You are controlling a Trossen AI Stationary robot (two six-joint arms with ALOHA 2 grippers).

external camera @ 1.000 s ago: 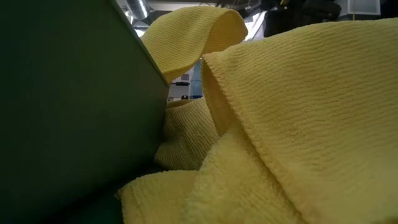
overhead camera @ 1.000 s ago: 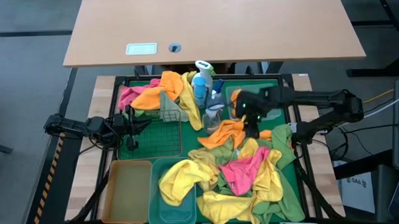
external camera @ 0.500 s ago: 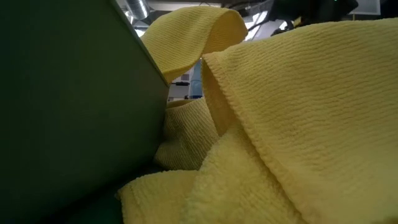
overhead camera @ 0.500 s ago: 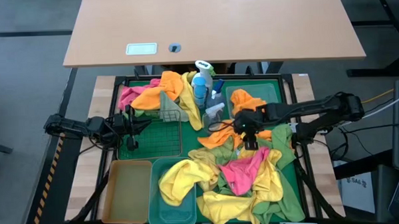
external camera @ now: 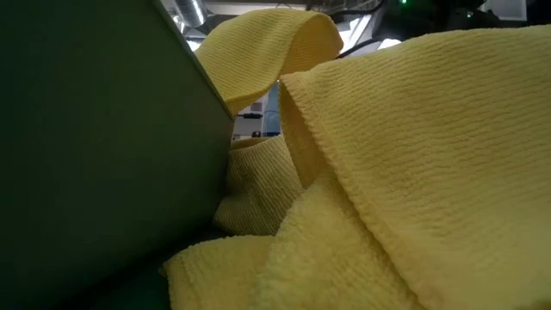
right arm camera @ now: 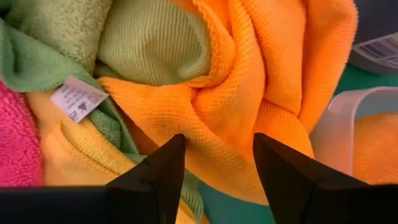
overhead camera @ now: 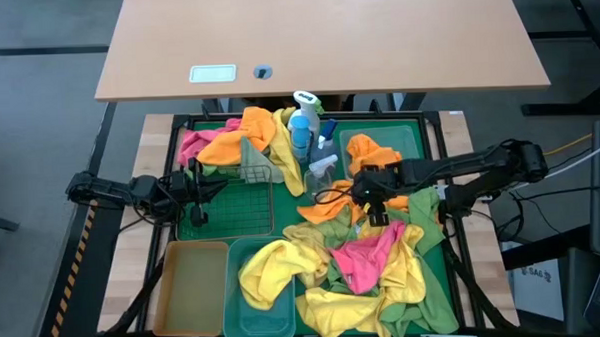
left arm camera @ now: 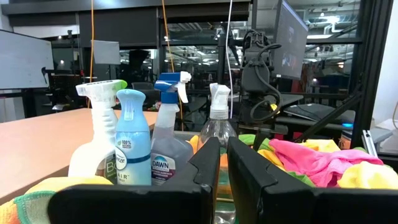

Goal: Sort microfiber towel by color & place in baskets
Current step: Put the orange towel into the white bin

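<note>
Microfiber towels, yellow, pink, green and orange, lie heaped on the green tray [overhead camera: 435, 246]. My right gripper [overhead camera: 367, 202] is open just over an orange towel [right arm camera: 249, 93] at the far side of the pile [overhead camera: 368, 261]; its fingers [right arm camera: 163, 169] straddle a fold, and no touch shows. The teal basket [overhead camera: 235, 316] holds a yellow towel [overhead camera: 269, 270]. The amber-tan basket [overhead camera: 189, 282] sits to its left. Orange, yellow and pink towels lie beyond and beside the wire-mesh basket [overhead camera: 252, 172]. The clear basket [overhead camera: 379, 144] holds orange cloth. My left gripper [left arm camera: 224, 163] is shut and waits at the tray's left.
Spray bottles [overhead camera: 307, 128] stand at the tray's far middle, between the wire-mesh and clear baskets, close to my right gripper. A wooden desk [overhead camera: 315, 38] lies beyond the tray. Yellow cloth [external camera: 413, 172] and a teal wall [external camera: 86, 146] fill the low view.
My right gripper has moved toward the near edge and slightly left, dropping from beside the clear basket down onto the far side of the towel pile; it has stayed nearly still over the orange towel for the last half second.
</note>
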